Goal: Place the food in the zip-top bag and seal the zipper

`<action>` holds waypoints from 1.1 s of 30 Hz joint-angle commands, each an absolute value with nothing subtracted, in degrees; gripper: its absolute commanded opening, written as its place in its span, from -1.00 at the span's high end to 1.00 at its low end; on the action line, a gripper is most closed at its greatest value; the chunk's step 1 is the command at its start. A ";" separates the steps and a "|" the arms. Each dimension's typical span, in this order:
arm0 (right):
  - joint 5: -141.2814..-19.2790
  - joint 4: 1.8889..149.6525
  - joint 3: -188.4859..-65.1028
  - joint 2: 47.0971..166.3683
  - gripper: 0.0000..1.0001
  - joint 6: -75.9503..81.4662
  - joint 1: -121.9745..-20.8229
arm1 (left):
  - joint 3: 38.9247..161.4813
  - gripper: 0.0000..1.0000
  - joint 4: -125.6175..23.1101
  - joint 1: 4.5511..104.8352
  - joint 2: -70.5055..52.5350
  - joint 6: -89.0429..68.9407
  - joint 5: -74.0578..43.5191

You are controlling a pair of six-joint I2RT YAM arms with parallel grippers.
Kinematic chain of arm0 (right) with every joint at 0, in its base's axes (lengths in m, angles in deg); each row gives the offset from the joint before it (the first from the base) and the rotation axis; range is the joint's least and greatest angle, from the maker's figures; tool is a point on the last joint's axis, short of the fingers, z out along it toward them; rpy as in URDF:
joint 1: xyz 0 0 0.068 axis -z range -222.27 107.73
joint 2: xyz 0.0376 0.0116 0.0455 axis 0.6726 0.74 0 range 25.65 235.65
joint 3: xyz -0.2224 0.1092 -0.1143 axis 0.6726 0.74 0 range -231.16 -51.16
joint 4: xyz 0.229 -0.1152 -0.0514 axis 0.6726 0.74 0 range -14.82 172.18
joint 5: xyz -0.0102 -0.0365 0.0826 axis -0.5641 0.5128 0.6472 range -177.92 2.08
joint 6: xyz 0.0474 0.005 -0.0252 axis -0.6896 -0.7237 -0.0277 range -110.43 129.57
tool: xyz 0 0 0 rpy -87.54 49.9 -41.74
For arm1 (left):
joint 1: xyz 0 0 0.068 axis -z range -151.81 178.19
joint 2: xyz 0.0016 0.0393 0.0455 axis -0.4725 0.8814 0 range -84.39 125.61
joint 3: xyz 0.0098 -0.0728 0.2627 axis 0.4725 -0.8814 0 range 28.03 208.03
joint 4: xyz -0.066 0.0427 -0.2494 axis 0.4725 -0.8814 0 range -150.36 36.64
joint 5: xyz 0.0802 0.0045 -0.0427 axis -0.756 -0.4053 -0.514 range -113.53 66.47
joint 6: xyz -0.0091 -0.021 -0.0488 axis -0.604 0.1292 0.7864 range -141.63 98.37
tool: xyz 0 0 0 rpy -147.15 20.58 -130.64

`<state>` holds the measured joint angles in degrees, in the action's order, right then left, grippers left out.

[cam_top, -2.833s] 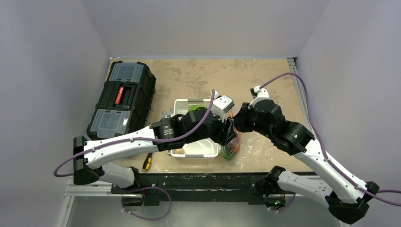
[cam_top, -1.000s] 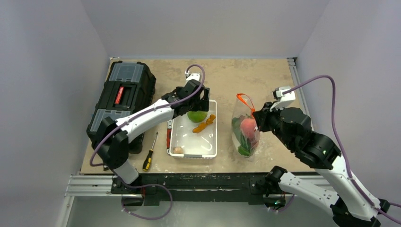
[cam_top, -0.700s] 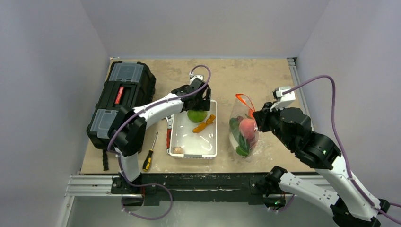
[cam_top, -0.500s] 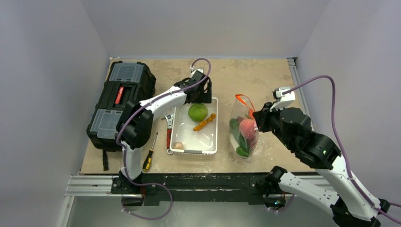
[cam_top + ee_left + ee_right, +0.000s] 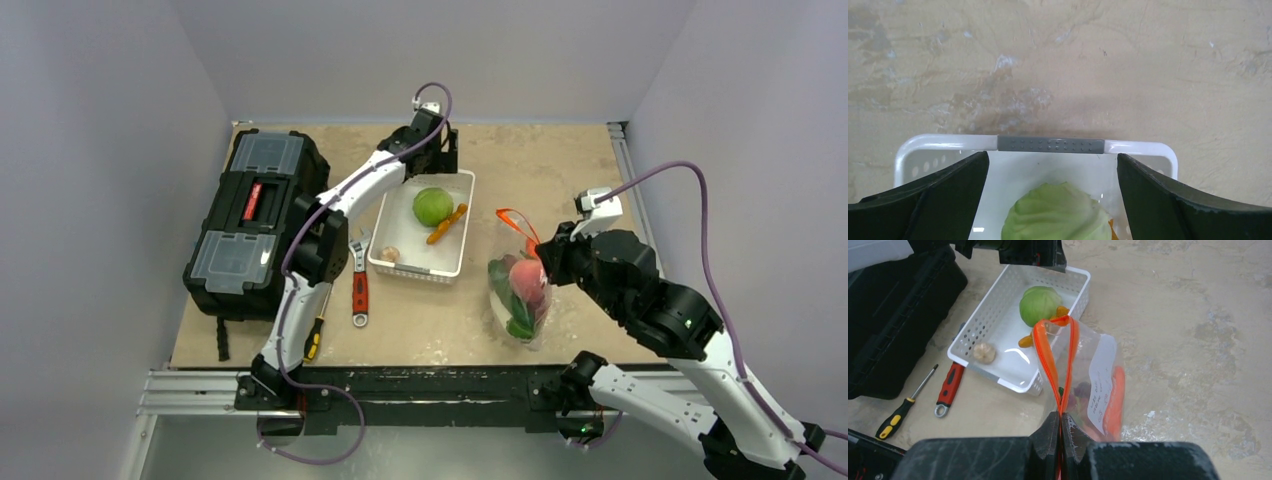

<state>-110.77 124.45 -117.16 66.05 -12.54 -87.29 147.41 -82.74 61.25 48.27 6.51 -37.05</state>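
Observation:
The clear zip-top bag [image 5: 520, 295] hangs at the right of the table with peach, greens and other food inside. My right gripper [image 5: 1060, 421] is shut on its red-orange zipper [image 5: 1050, 352], whose mouth gapes in a loop above the jaws. The green cabbage [image 5: 432, 206], the orange carrot [image 5: 447, 224] and a small beige piece [image 5: 389, 255] lie in the white tray [image 5: 455, 268]. My left gripper [image 5: 1052, 156] is open over the tray's far end, by its grey handle [image 5: 1050, 145], with the cabbage [image 5: 1058, 216] between and below the fingers.
A black toolbox [image 5: 258, 215] stands at the left. A red-handled wrench [image 5: 358, 292] and a yellow-handled screwdriver [image 5: 314, 338] lie on the table between toolbox and tray. The left arm stretches far toward the table's back.
The left arm has stretched toward the back and the tray has slid and turned that way with it, uncovering the wrench. The bag has shifted slightly nearer in the right gripper.

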 commanded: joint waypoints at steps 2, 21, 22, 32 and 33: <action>-109.56 124.46 -121.02 64.98 1.00 -13.34 -87.53 | 151.82 -1.00 -84.47 59.22 43.30 1.18 -33.43; -71.13 120.79 -121.40 71.92 1.00 2.29 -87.54 | 99.30 -0.81 -63.01 61.30 -13.20 5.78 11.40; -68.17 118.26 -120.61 72.58 1.00 2.25 -87.58 | 97.64 -0.83 -62.98 62.31 -15.99 4.25 11.75; -49.45 98.31 -115.04 80.74 1.00 5.17 -87.57 | 89.77 -0.95 -74.05 69.10 -29.60 -10.43 11.49; -48.27 97.46 -114.82 81.67 1.00 6.01 -87.54 | 90.16 -0.95 -75.65 69.25 -29.22 -11.83 11.83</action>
<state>-57.62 110.00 -114.51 80.26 2.31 -87.35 90.49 -70.29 68.68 -30.37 -4.51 10.23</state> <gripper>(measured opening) 0.005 0.972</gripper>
